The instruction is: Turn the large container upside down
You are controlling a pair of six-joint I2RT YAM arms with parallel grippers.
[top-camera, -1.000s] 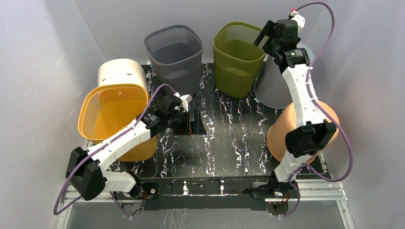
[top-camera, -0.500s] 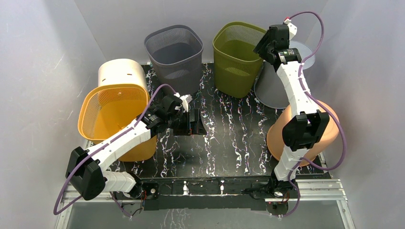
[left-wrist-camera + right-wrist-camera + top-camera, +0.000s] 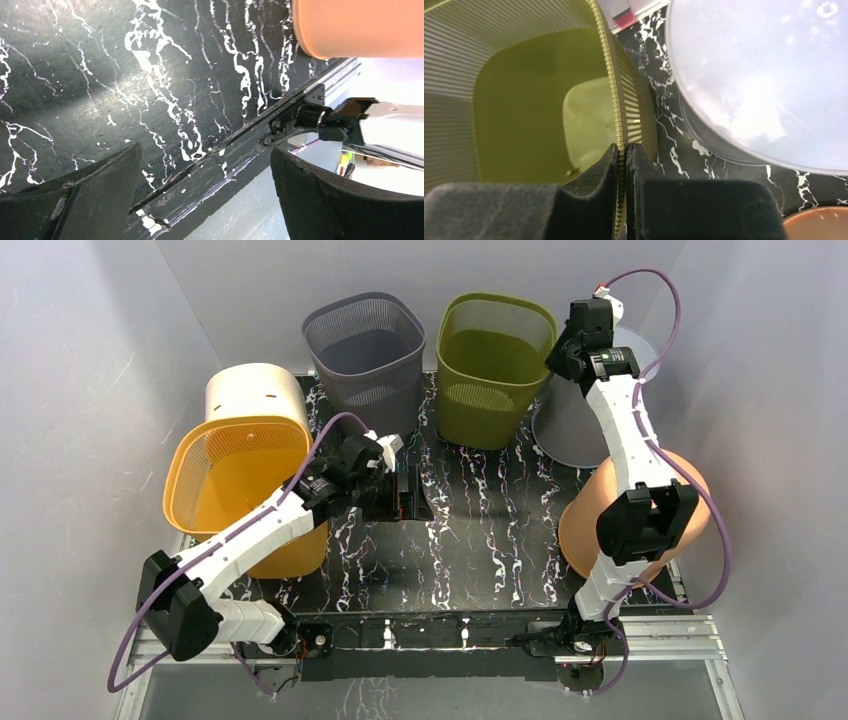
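top external: six bins (image 3: 365, 350), right hand (image 3: 556, 343) clenched on rim of the green bin (image 3: 490, 375).

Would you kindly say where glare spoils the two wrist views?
Left wrist: bright sheen on the black marbled tabletop, and the background beyond is blown white. Right wrist: the pale lilac plastic container is washed out by glare; the rim of the olive mesh basket reads crisp.

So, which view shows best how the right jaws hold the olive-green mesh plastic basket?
Right wrist view: the jaws stand shut on the rim of the olive-green mesh plastic basket. Top external shows the whole basket, but the right arm hides the contact. Left wrist misses it.
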